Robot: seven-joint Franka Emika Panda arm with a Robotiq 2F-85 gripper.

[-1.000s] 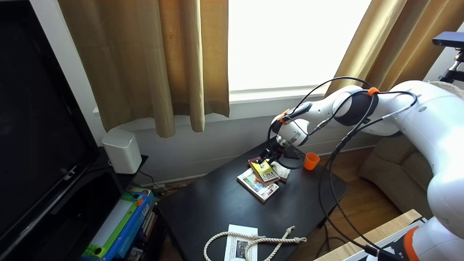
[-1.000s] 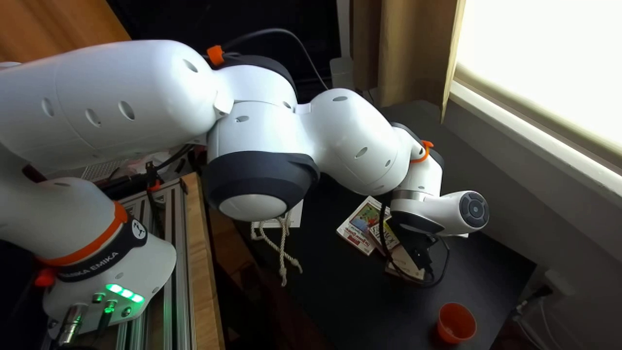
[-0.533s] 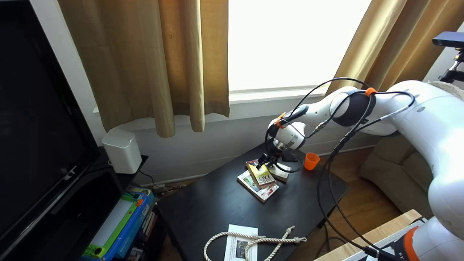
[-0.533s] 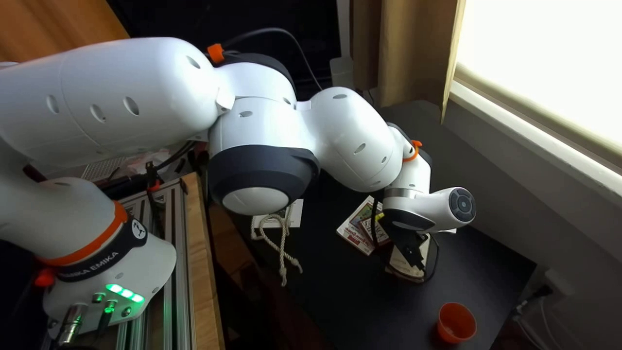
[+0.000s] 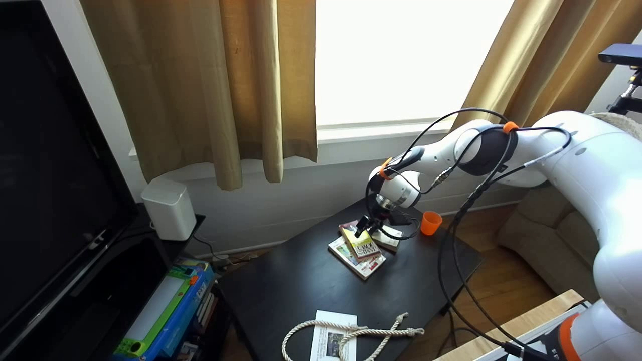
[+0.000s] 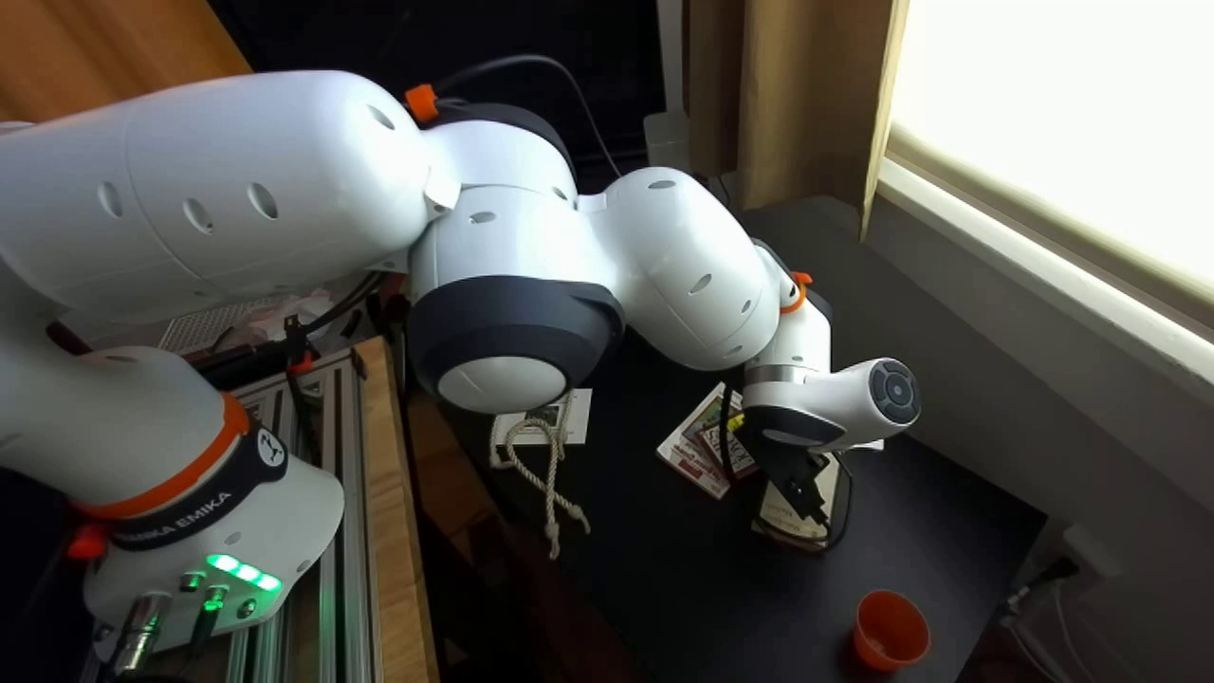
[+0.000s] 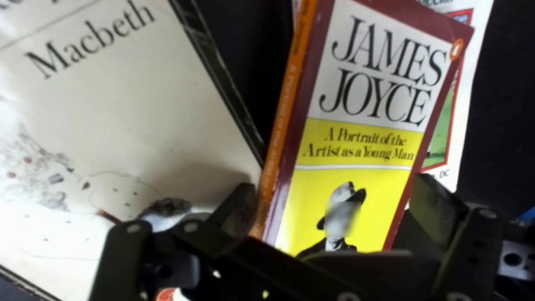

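Yellow, white and dark red made up the cover of the James Joyce book (image 7: 355,133), and an orange spine ran along its left side in the wrist view. Large black letters stood on the white panel, with a round orange badge to their right; the yellow part carried the title, "A Portrait of the Artist as a Young Man", and a figure in a hat, the face blurred. The book lay partly over a picture book (image 5: 370,265) on the dark table (image 5: 296,281). In an exterior view the gripper (image 5: 365,232) showed over the far part of the cover. Its fingers (image 7: 436,205) stood apart, one beside each long edge in the wrist view; they were fully open, not clenched on the book. Just right of it in that exterior view lay a pale Macbeth book (image 5: 385,240), and farther right stood an orange cup (image 5: 431,223). Nearer, a rope (image 5: 381,332) lay across a sheet of paper (image 5: 323,341).
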